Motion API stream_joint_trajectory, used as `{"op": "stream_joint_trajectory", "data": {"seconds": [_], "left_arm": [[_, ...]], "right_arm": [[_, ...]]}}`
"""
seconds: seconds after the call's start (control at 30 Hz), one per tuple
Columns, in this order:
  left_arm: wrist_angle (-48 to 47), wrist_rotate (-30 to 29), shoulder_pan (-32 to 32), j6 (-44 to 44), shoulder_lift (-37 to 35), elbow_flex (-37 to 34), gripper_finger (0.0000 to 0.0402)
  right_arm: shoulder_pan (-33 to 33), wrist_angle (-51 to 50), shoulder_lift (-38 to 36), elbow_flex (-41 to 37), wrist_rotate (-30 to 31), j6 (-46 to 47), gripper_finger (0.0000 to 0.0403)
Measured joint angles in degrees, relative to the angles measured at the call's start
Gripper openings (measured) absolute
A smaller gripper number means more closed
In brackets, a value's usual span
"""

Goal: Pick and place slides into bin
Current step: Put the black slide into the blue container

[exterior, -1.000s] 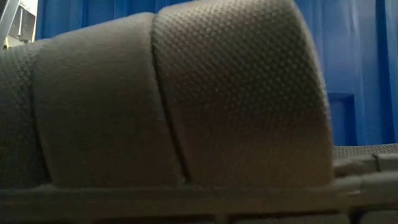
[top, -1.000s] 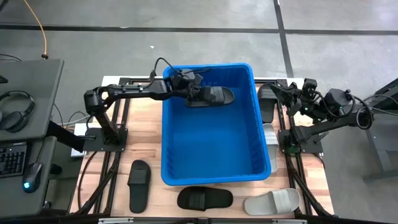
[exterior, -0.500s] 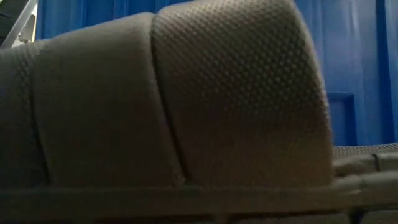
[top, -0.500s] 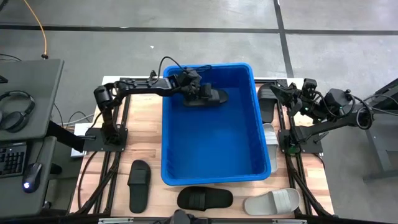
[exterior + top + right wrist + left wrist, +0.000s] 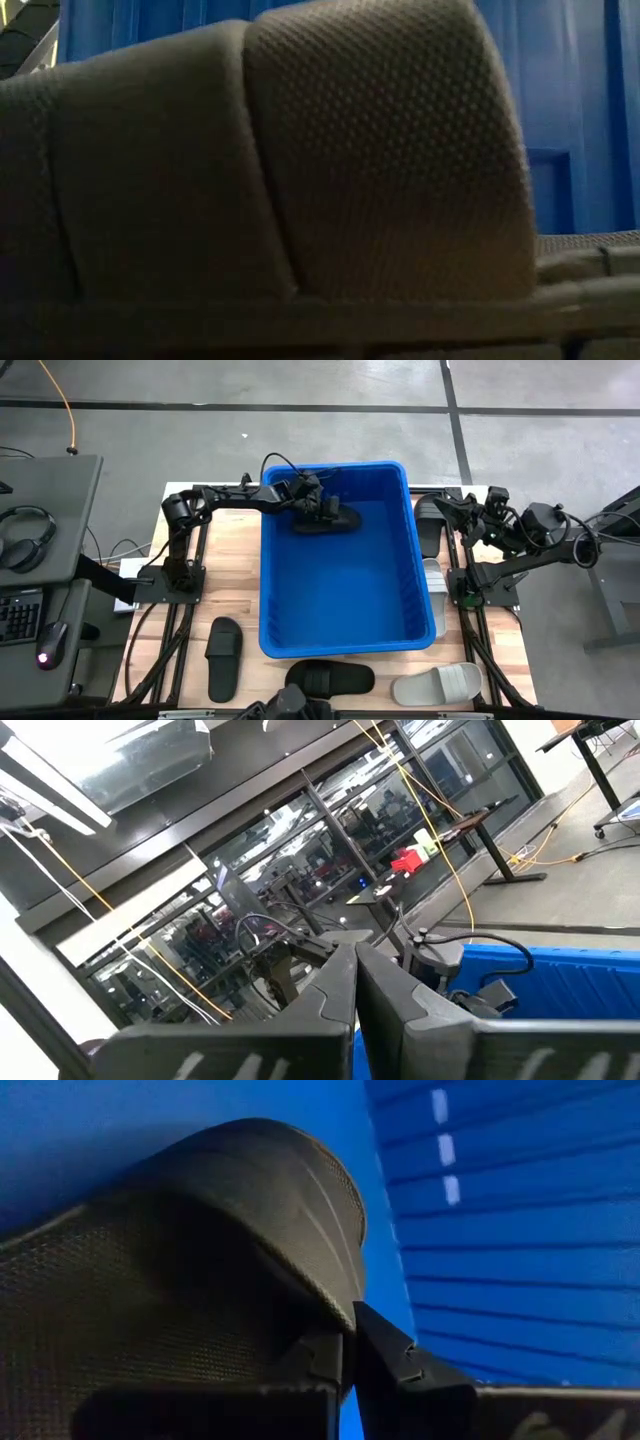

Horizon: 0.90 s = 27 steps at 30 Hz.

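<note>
Left gripper pinched shut on a black rubber slide, holding it inside the big bright blue plastic bin, near the far wall. We should open over the floor below, then lift straight clear. Right gripper, closed and empty, waits outside the bin's right wall.

Left gripper with black slide, seemingly lower in bin.
</note>
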Motion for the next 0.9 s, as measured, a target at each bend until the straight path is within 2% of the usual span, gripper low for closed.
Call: {"op": "stream_joint_trajectory", "data": {"seconds": [0.43, 0.53, 0.8, 0.9], "left_arm": [[0.1, 1.5, 2.0, 0.2, 2.0, 0.0, 0.0008], [0.1, 3.7, 2.0, 0.0, 2.8, 0.0, 0.004], [1.5, 4.4, 2.0, -2.9, 3.3, 0.0, 0.0165], [5.3, 7.8, 2.1, -3.5, 3.3, 0.0, 0.0199]], "right_arm": [[0.0, -0.9, 0.0, 0.0, 0.1, -0.1, 0.0], [0.0, -0.9, 0.0, 0.0, 0.3, -0.1, 0.0], [0.0, -0.9, 0.0, 0.0, 1.2, -0.1, 0.0], [0.0, -1.0, 0.0, 0.0, 1.3, -0.5, 0.0]]}}
